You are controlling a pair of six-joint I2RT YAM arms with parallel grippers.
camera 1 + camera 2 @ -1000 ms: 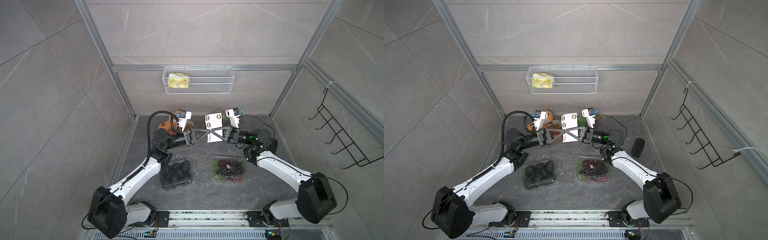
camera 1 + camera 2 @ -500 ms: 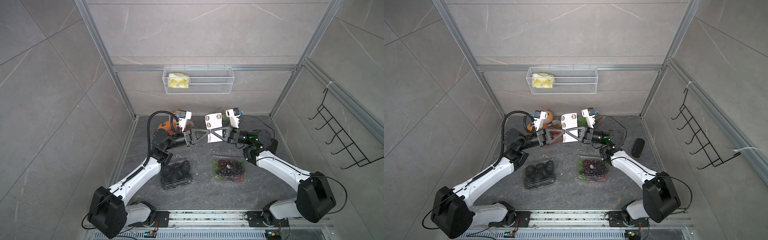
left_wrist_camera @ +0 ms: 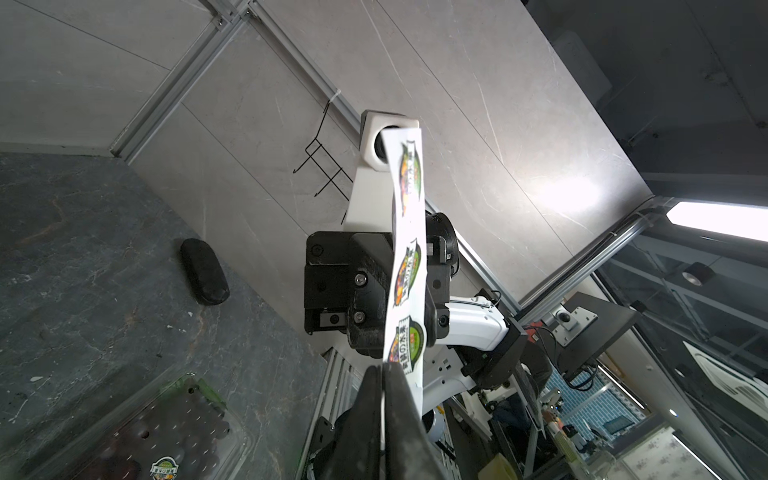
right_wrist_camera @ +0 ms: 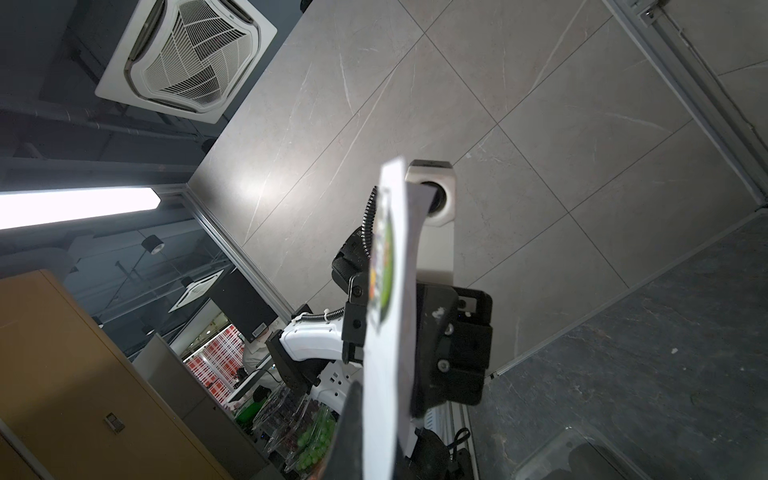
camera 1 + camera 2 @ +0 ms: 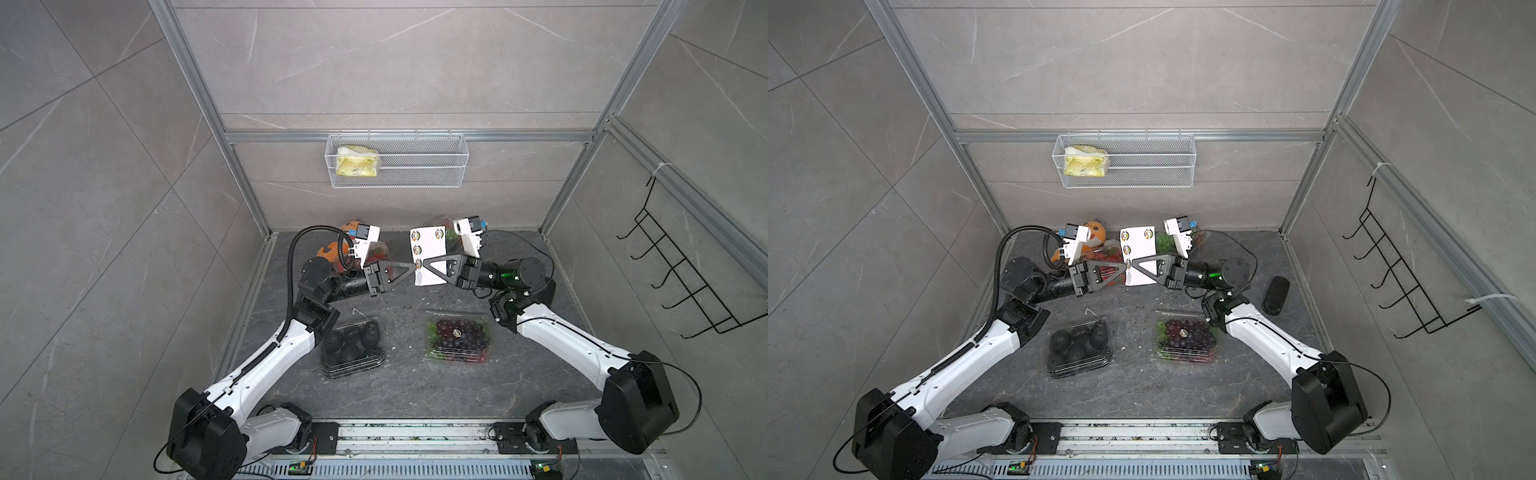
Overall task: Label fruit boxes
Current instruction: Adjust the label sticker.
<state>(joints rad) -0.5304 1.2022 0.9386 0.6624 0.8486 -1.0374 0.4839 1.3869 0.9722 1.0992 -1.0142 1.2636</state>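
Observation:
In mid-air my right gripper is shut on a white sheet of round stickers, held upright. Facing it, my left gripper has its jaws pressed on the lowest sticker at the sheet's edge, with a thin white sliver between them. Below, the box of dark fruits and the purple-grape box rest on the floor. The grape lid bears a round sticker. The strawberry box and the green-grape box stand at the back, partly hidden by the grippers.
An orange plush toy sits at the back left. A black case lies near the right wall. A wire basket with a yellow packet hangs on the back wall. A black hook rack hangs on the right wall.

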